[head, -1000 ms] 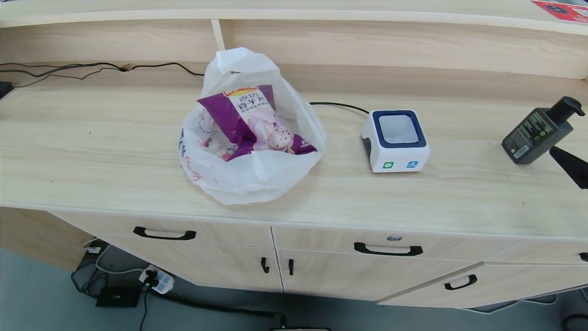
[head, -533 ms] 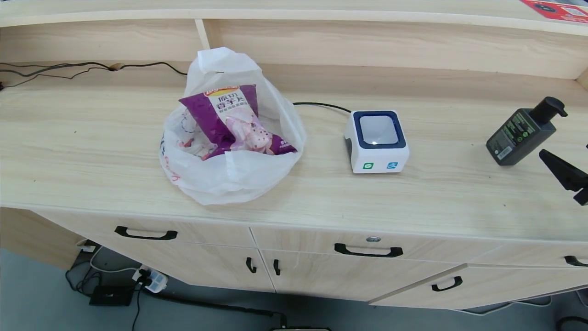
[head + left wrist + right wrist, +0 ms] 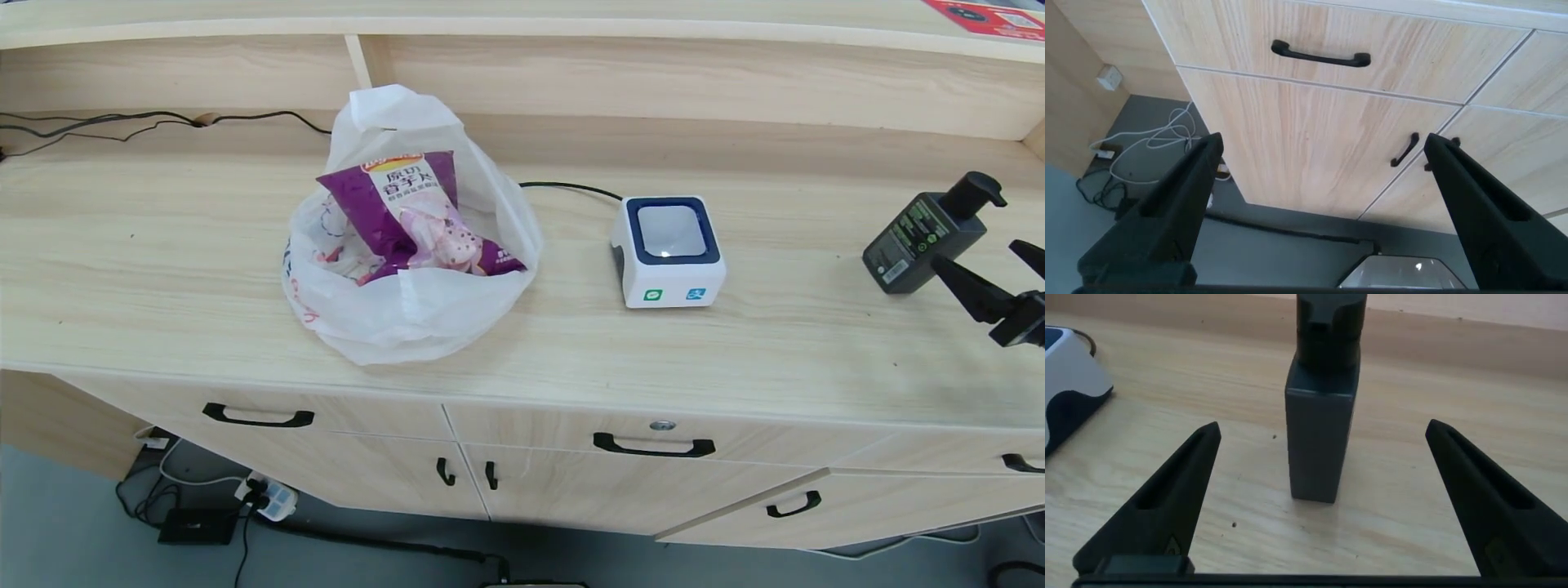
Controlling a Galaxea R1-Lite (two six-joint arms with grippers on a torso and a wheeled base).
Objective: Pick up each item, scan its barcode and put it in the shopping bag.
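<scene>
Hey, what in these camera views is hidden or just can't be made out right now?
Head view: whatever lies under the chip packet in the shopping bag, hidden by packet and plastic.
Head view: label print on the pump bottle, too small to read.
Right wrist view: the bottle's pump head, cut off by the frame edge.
Right wrist view: most of the scanner, cut off by the frame edge.

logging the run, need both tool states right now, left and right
Left tool: open, holding nothing.
Right tool: open, holding nothing; the bottle is just ahead of it, not gripped.
</scene>
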